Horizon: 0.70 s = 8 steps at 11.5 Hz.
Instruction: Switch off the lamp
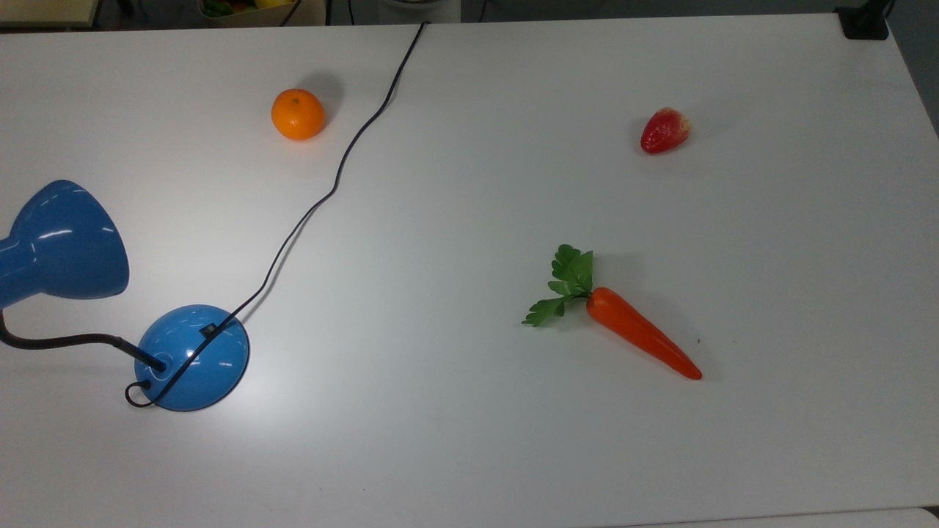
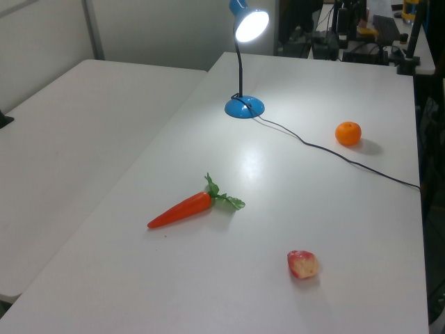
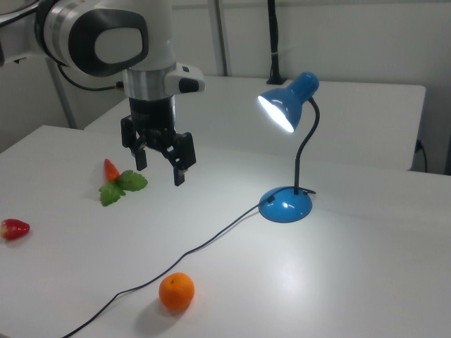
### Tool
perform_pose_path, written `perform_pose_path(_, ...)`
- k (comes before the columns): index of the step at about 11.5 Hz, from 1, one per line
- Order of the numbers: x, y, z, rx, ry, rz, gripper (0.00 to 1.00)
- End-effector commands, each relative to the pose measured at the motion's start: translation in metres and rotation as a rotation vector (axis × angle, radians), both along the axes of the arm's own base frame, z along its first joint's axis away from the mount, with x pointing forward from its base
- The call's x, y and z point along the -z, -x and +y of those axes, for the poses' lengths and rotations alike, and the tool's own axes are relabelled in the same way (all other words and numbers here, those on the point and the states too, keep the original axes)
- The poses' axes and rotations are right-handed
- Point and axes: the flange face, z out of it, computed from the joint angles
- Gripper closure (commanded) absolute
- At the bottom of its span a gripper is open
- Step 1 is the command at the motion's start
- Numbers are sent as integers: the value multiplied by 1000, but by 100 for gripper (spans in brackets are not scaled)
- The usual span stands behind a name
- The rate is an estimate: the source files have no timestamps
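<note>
Take the lamp (image 3: 289, 148) as your landmark and work outward from the right view's near edge. Closest to you on the counter (image 3: 366, 282) lies the orange (image 3: 176, 291), near the thin black cord (image 3: 204, 246) that trails back to the lamp's round blue base (image 3: 285, 205). That base stands toward the right view's right, and from it the black neck (image 3: 304, 151) curves up to the cone shade (image 3: 287, 102), whose mouth glows bright white; the left view shows the same lit shade (image 2: 250, 24) casting a pale pool on the counter around the base. So the lamp is on and nothing of the task is done yet. In the top view you can see the small black switch (image 1: 207, 330) on the dome, on its side toward the orange, with the cord draped across the dome just beside it. The end effector (image 3: 161, 163) hangs above the counter well to the right view's left of the lamp, fingers spread and holding nothing, touching no object. Behind it on that side, well apart from the lamp, the carrot (image 3: 121, 180) lies with its green leaves, and the strawberry (image 3: 15, 228) farther out still. What is left, as I judge it, is everything: bring the end effector over the base, come down on the switch, and press until the shade goes dark.
</note>
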Motion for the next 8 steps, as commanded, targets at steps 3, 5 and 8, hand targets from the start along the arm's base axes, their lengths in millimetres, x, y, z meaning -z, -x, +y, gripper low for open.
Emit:
perform_pose_path(3, -8, 7, -7, 7, -5, 1, 0)
perform_pose_path(5, -6, 7, -13, 13, -4, -4, 0)
perform_pose_path(8, -4, 6, -18, 21, -5, -4, 0)
